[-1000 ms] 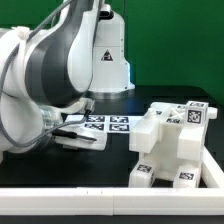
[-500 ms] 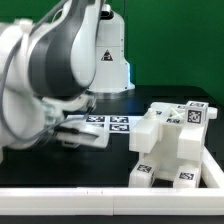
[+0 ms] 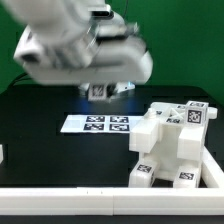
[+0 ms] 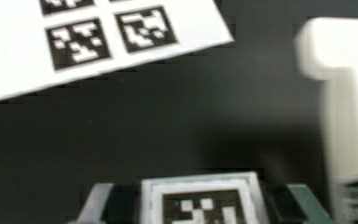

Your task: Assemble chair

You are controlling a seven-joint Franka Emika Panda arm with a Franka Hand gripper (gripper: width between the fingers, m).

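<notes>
The partly built chair (image 3: 170, 142), blocky white parts with black-and-white tags, stands on the black table at the exterior view's right. My gripper (image 3: 99, 90) hangs above the table in front of the marker board (image 3: 97, 123), blurred by motion. It is shut on a small white chair part (image 3: 97, 91) with a tag on its face. In the wrist view that part (image 4: 201, 203) fills the space between my fingers (image 4: 105, 201). The chair (image 4: 345, 95) shows as a white block, and the marker board (image 4: 91, 42) lies at the upper left.
A white raised border (image 3: 100, 194) runs along the table's front edge. A small white piece (image 3: 2, 155) shows at the exterior view's far left edge. The arm's white base stands at the back.
The arm has risen from low at the exterior view's left and swung to the middle, in front of the marker board, with a tagged part now in the gripper. The chair has not moved.
</notes>
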